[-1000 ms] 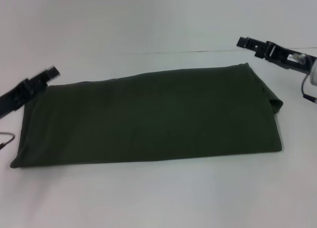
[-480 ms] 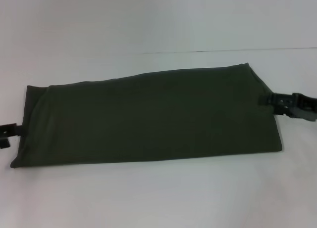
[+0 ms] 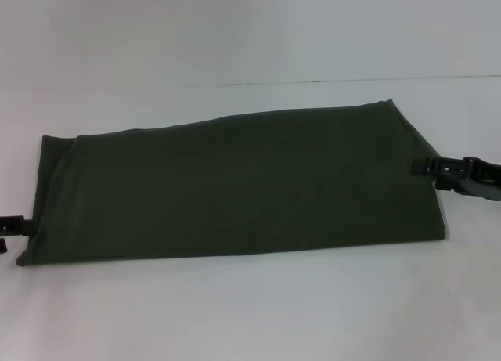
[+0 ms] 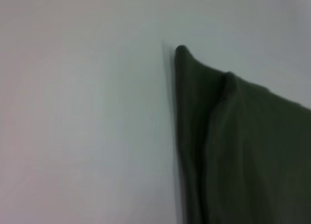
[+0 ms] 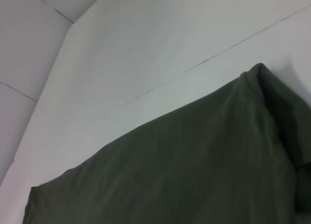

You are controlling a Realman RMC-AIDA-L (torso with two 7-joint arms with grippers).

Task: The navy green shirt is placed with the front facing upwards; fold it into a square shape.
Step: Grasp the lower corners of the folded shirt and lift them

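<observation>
Navy green shirt [image 3: 235, 185] lies flat on the white desk [image 3: 250, 306], folded into a long band that runs across the head view from the left side to the right, its plain dark fabric facing up with no lettering showing. Its right end sits farther from the robot than its left end, so the band slants slightly. At the left short edge, the left gripper [image 3: 12, 225] sits low on the desk, just touching or right beside the cloth near the front corner; whether its fingers are spread or closed cannot be told. At the right short edge, the right gripper [image 3: 438, 169] reaches in from the side and meets the shirt's edge about halfway along it; its opening cannot be told either.
</observation>
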